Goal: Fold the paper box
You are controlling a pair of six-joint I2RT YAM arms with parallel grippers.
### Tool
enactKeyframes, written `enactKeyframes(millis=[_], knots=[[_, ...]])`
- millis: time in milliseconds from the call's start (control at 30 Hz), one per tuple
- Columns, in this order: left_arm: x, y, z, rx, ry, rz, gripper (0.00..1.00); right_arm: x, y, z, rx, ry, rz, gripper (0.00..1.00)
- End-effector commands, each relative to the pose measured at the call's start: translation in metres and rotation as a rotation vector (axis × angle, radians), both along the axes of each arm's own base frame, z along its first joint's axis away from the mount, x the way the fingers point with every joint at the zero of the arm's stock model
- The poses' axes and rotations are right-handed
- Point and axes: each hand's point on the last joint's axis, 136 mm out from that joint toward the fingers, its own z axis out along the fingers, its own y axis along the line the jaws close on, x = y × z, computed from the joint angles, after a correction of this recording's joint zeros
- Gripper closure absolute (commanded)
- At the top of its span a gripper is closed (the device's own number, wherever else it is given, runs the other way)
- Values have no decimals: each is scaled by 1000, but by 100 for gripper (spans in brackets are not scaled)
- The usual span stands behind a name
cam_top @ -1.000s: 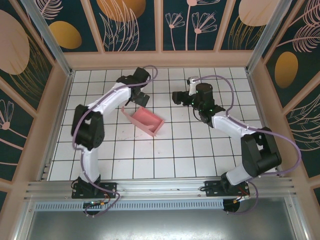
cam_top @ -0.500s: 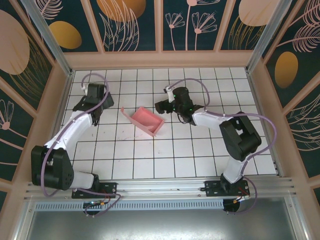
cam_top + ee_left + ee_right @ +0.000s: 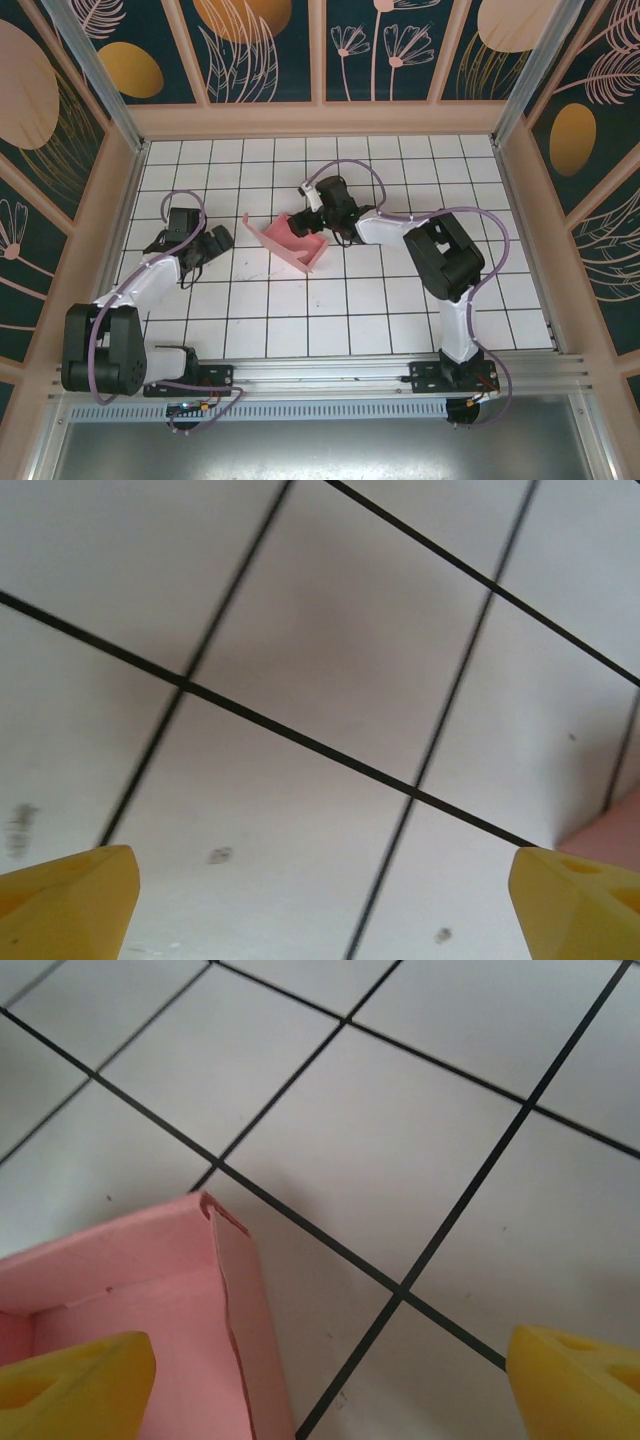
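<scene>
The pink paper box (image 3: 291,241) stands as an open tray with raised walls in the middle of the tiled floor. My right gripper (image 3: 315,212) is at its far right corner, open. In the right wrist view the box's corner (image 3: 160,1290) lies under the left yellow fingertip (image 3: 80,1380), with bare tile across to the other one; this gripper (image 3: 330,1385) holds nothing. My left gripper (image 3: 212,243) hovers low over the tiles about one tile left of the box, open and empty (image 3: 320,905). A sliver of the pink box (image 3: 612,825) shows at the right edge of its wrist view.
The white tiled floor (image 3: 380,300) is bounded by wooden walls (image 3: 320,118) on three sides and a metal rail (image 3: 320,375) at the near edge. The right arm's elbow (image 3: 440,250) rises to the right of the box.
The left arm has pulled back from the box's far left corner and dropped low at the left. The right gripper has travelled left to the box's far right corner.
</scene>
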Motion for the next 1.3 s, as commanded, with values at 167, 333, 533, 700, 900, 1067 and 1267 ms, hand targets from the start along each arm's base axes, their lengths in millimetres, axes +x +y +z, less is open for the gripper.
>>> enactKeyframes(millis=[167,333,533,700,900,1067,1267], knots=[[27,-56,8,-124,-63,-145,7,15,-42,-9,-65,28,-149,9],[44,-94,8,-228,-85,-208,7,26,-98,-5,-61,36,-352,9],[57,-107,5,-230,-75,-249,7,16,-158,-3,10,78,-499,10],[64,-111,1,-225,-67,-265,7,-10,-162,18,116,32,-415,11],[71,-118,-1,-227,-69,-280,5,-21,-196,27,280,26,-526,13],[72,-118,-1,-219,-73,-273,4,-34,-211,4,277,87,-568,26],[73,-116,1,-211,-87,-267,3,-44,-175,-12,263,133,-465,39]])
